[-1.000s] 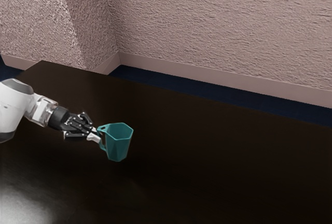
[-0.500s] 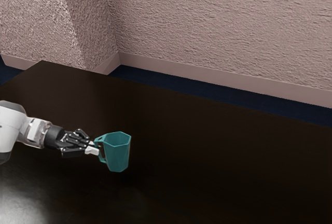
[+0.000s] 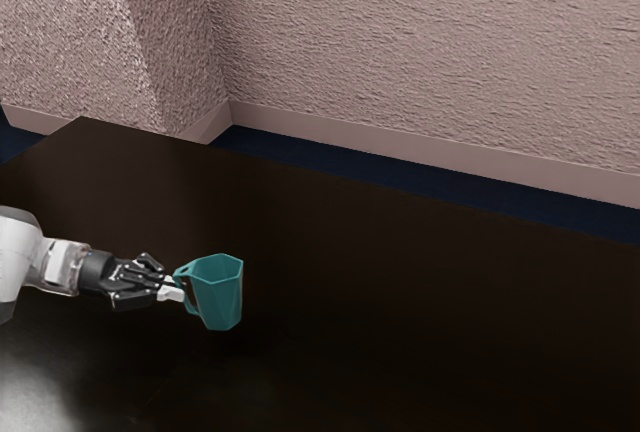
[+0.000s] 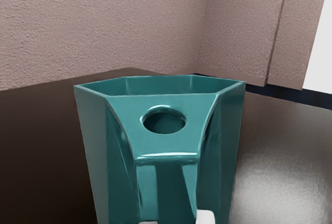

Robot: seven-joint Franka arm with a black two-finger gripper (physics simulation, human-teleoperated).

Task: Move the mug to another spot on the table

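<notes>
A teal faceted mug (image 3: 217,291) stands upright near the dark table's front left in the exterior view, low over or on the surface. My gripper (image 3: 181,287) comes in from the exterior view's left, nearly level, and is shut on the mug's handle. The wrist view looks straight at the mug (image 4: 161,146) from the handle side, with the handle (image 4: 165,154) and its round hole right in front of the hand.
The dark table (image 3: 420,292) stretches wide to the exterior view's right and back. Textured pink walls (image 3: 420,42) with a baseboard stand behind it, and a wall corner juts out at the back left.
My arm has drawn back toward the exterior view's left and sunk lower, carrying the mug with it. The mug has stayed nearly upright.
</notes>
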